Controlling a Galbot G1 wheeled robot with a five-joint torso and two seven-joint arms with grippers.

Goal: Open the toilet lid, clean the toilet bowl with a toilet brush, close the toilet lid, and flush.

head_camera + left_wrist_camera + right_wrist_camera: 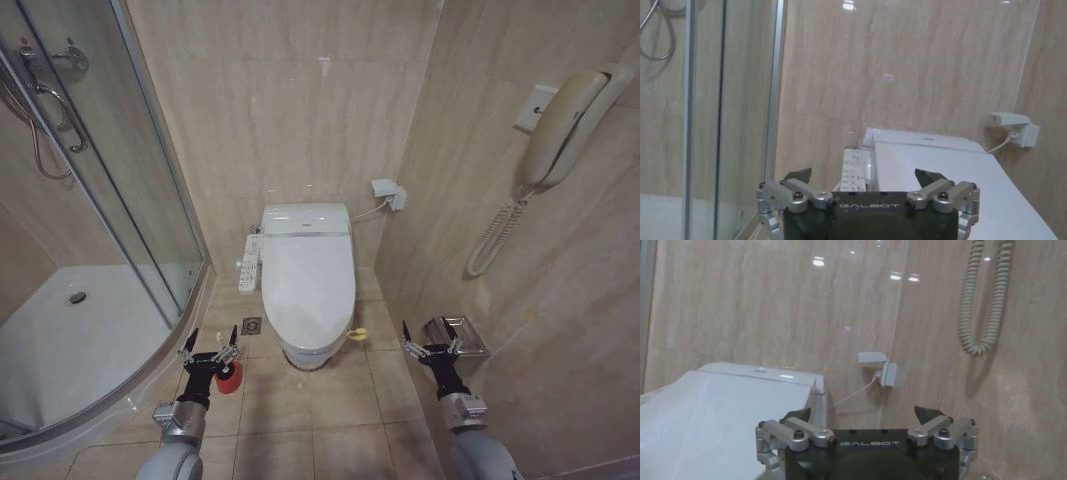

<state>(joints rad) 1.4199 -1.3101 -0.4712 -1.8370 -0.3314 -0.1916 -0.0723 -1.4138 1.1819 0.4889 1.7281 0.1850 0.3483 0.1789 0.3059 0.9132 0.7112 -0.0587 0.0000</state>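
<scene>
**Before the closed toilet, both arms low and empty**

Nearest the camera, the two arms rise from the lower edge of the head view, forearms pointing forward toward the back wall; the left gripper (211,350) sits low on the left with its fingers spread and nothing between them; the right gripper (431,343) mirrors it on the right, fingers likewise spread and empty, just in front of a shiny metal paper holder (455,334) on the right wall. In each wrist view the fingertips stand well apart, with open air between.

Just behind the left gripper, partly covered by it, stands the toilet brush (229,376); its red holder cup shows on the floor tiles, while the handle is hard to make out behind the fingers. Between the two grippers and a little farther off sits the toilet bowl (306,352), only its lower front edge visible under the cover; the toilet lid (308,282) lies shut over it, glossy and white, apart from both grippers. A narrow button panel (248,264) hangs along the toilet's left side; a small yellow object (357,334) lies on the floor to its right.

Farther back, a wall socket (389,192) with a cord sits beside the bidet unit; a glass shower enclosure (120,200) stands on the left; a handset phone (565,125) hangs on the right wall.
</scene>
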